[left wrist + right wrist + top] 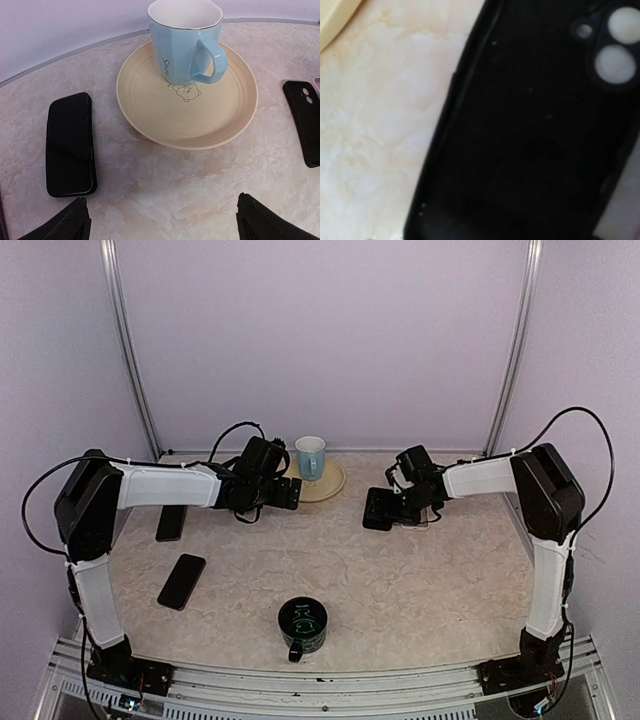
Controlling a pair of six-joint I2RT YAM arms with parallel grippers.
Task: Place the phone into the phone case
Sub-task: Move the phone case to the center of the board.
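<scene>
The left claw [167,226] hangs well above the table [165,185] with its fingers [65,225] spread wide and nothing between them. The phone [70,145] lies flat, screen up, just ahead of the finger at the left of the left wrist view. It sits outside the gap and is not touched, its long side running toward the back wall. Straight ahead of the gap is the plate [150,117], just beside the phone's right edge, and a blue mug [182,40] stands upright on the plate's far half.

The case [302,122] lies flat on the table on the other side of the plate, open side up, its two lens holes at its far end. The phone and the case are apart, with the plate between them.

The right claw [392,506] hovers close over the case, which fills nearly all of the right wrist view. Only slivers of its fingertips show at the lower corners there, so it looks spread. I cannot tell whether it touches the case.

From above, two more phones lie well off to the left, a far-left phone [170,523] and a near-left phone [182,580]. A dark mug [302,625] stands near the front middle.
</scene>
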